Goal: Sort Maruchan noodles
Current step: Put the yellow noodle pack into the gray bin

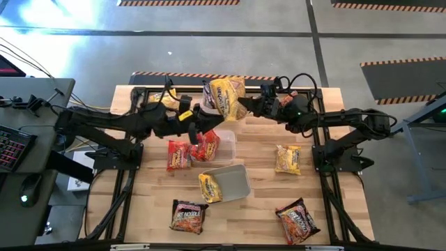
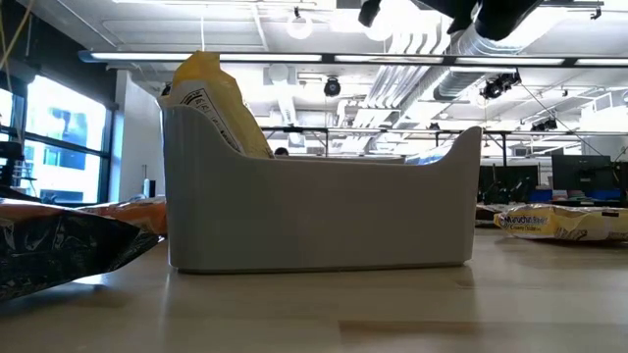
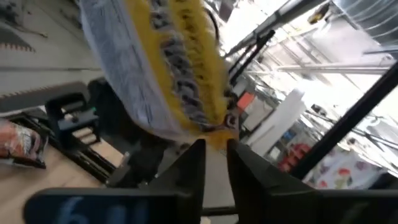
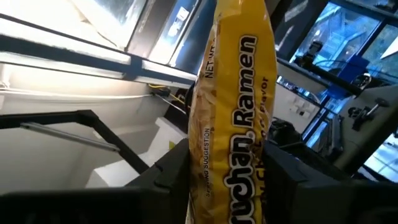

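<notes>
A yellow Maruchan noodles packet [image 1: 224, 97] hangs high above the table's far middle, between my two grippers. My right gripper [image 1: 249, 106] comes from the right and is shut on it; in the right wrist view the packet [image 4: 233, 93] stands up between the fingers. My left gripper [image 1: 204, 111] comes from the left, its fingers a narrow gap apart [image 3: 216, 149] just under the packet's lower edge [image 3: 214, 132]. Other packets lie flat on the table: red [image 1: 178, 155], yellow [image 1: 288, 158] and dark [image 1: 188, 216] [image 1: 298, 219]. My right gripper pinches the yellow packet between its two fingers, one on each side, near the packet's end [image 4: 231, 146]. The fingers come from the table's right, slanting upward. The packet is lifted clear of the table and stands up past the fingers. My left gripper's fingertips [image 3: 199, 152] sit right at the packet's lower edge; whether they touch it I cannot tell.
A clear tub [image 1: 228, 134] at mid table holds red packets [image 1: 203, 146]. A second tub [image 1: 240, 183] nearer the front has a yellow packet [image 1: 210, 187] leaning on its wall; in the low view this tub [image 2: 314, 221] stands close in front. Bare wood lies at the front middle.
</notes>
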Motion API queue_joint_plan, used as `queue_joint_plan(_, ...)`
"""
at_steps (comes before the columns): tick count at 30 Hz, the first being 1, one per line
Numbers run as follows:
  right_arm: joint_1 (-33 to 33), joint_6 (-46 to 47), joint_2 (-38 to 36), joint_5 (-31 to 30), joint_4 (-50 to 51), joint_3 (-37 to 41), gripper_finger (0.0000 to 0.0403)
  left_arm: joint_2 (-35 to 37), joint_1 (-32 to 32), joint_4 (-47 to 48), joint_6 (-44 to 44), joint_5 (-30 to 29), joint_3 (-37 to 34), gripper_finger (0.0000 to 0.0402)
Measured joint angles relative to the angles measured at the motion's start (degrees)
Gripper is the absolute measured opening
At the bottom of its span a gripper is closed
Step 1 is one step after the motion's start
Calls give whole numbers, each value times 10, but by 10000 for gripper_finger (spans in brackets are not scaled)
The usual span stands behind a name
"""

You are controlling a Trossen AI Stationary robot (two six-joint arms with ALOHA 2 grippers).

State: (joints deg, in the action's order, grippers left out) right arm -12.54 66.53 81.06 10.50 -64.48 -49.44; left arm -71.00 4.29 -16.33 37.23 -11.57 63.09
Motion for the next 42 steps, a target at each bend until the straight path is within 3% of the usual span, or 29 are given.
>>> queue_joint_plan(7, -19, -46, 0, 6, 0, 0, 117, 66, 0, 112, 1, 27, 0, 119)
queue_joint_plan(11, -27, -90, 0, 28, 0, 0, 117, 99, -5, 153, -13, -2, 0, 149)
queue_joint_plan(19, -38, -112, 0, 81, 27, 0, 117, 95, -43, 148, -13, -25, 0, 220)
queue_joint_plan(24, -48, -100, 0, 127, 28, 0, 116, 48, -51, 58, 1, -27, 0, 252)
queue_joint_plan(28, -56, -100, -1, 135, 37, 0, 116, 5, -45, -15, 1, -31, 0, 260)
queue_joint_plan(36, -62, -98, 0, 122, 39, 0, 116, -37, -44, -48, 11, -43, 0, 259)
queue_joint_plan(42, -61, -99, -1, 125, 41, -1, 118, -36, -45, -60, 2, -57, 0, 219)
